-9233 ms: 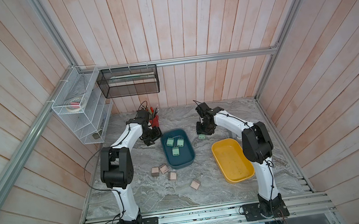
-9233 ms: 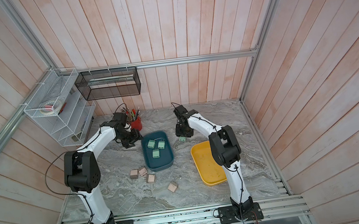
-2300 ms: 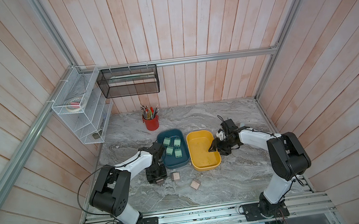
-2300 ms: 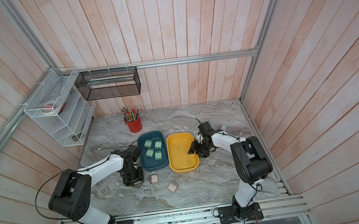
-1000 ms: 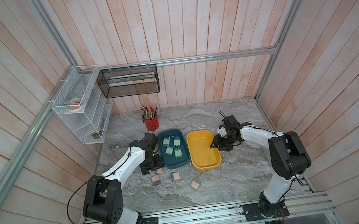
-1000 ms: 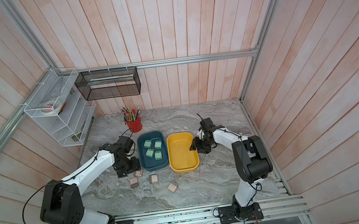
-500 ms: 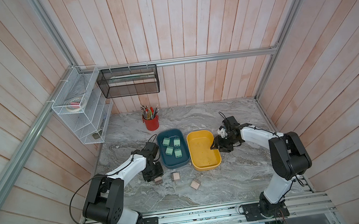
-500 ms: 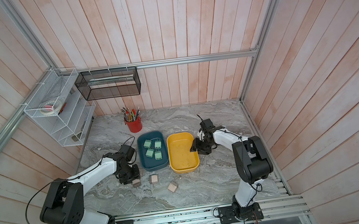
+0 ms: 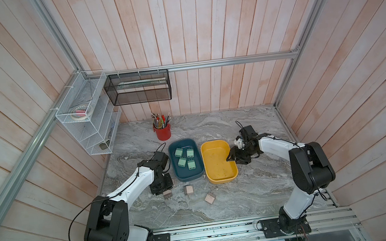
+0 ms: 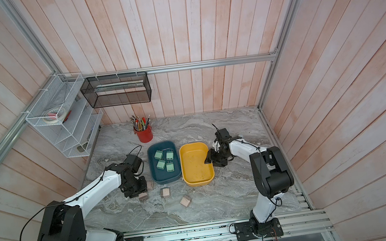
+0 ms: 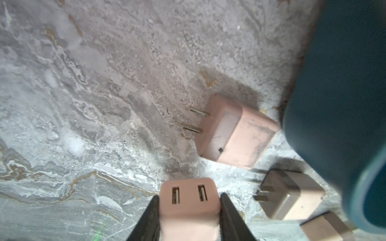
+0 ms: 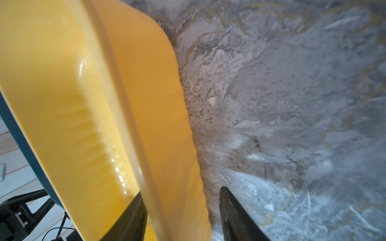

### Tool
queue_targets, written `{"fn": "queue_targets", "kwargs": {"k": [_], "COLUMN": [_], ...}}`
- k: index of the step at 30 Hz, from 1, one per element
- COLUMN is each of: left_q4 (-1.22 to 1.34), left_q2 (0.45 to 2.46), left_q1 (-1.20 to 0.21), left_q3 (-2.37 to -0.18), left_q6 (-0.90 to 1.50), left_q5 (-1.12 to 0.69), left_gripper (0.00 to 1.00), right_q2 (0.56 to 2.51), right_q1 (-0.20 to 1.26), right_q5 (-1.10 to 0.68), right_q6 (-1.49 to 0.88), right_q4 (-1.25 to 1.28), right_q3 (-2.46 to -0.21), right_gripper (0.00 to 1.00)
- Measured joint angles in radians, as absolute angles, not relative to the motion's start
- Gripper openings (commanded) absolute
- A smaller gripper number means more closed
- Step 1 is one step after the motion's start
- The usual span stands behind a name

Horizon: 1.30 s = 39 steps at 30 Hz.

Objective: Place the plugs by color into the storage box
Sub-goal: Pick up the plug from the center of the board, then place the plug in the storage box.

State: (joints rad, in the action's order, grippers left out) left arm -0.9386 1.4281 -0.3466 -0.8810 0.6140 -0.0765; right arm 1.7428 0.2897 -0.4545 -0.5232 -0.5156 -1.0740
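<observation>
Left hand (image 11: 189,195) clamped on a pink plug (image 11: 189,212) just off the blue tray (image 11: 344,83), three more pink plugs (image 11: 238,133) loose nearby; right hand (image 12: 181,191) straddles the yellow tray (image 12: 117,83) rim, grip unclear; a fingertip pinch could let the plug twist free on the carry.

Closed in on three sides by pale pink plank walls (image 9: 188,22), with a silver metal rail (image 9: 229,60) across the middle of a top view. Floored in the lower centre with a grey marbled tabletop (image 9: 212,126). Fitted at left of centre with a white wire shelf (image 9: 89,130) and, just beside it, a black mesh basket (image 9: 139,90) hung below the rail. Lit softly and evenly throughout.
</observation>
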Motion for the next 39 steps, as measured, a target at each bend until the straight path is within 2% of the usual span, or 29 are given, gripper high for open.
{"fn": "queue_targets", "kwargs": {"k": [6,23,39], "left_q4": [-0.959,-1.025,-0.973], "left_q2": [1.449,1.680,1.977], "left_q1": [-0.346,-0.350,-0.554], "left_q3": [-0.939,-1.437,-1.771], "left_q6": [0.612,0.553,0.617], "left_q5": [-0.078,-0.080,-0.142], "left_gripper": [0.26,0.26,0.27], "right_q2": [1.743,1.743,1.753], "right_q1": [0.290,0.289,0.289], "right_q5": [-0.454,-0.454,-0.454], "right_q6": [-0.523,-0.523,-0.523], "right_q4": [-0.516,-0.509,-0.509], "right_q3": [-1.074,-1.074,-1.082], "right_gripper": [0.56,0.56,0.56]}}
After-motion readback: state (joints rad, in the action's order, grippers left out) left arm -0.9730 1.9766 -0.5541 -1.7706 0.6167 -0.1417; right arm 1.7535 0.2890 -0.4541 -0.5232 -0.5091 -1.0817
